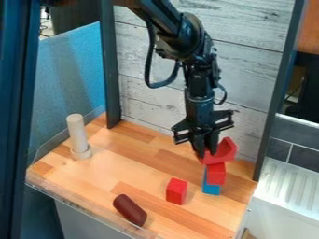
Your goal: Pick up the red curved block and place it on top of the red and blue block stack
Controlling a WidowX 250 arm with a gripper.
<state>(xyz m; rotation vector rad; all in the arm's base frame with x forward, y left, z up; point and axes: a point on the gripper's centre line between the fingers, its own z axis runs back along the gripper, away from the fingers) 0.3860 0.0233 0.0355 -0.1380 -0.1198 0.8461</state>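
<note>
The end effector [207,153] grips the arch [228,148] atop stacked red [215,173] and blue blocks [211,188]. Nearby: red cuboid [176,191], brown cylinder [130,210].

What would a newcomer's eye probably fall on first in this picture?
Probably the black gripper, hanging down at the curved red block atop a red block and a blue one, on the right. Next might come the upright pale post at the left and the dark red cylinder lying near the front edge.

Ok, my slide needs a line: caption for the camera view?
Gripper at a red arch atop a red block and blue block.
</note>
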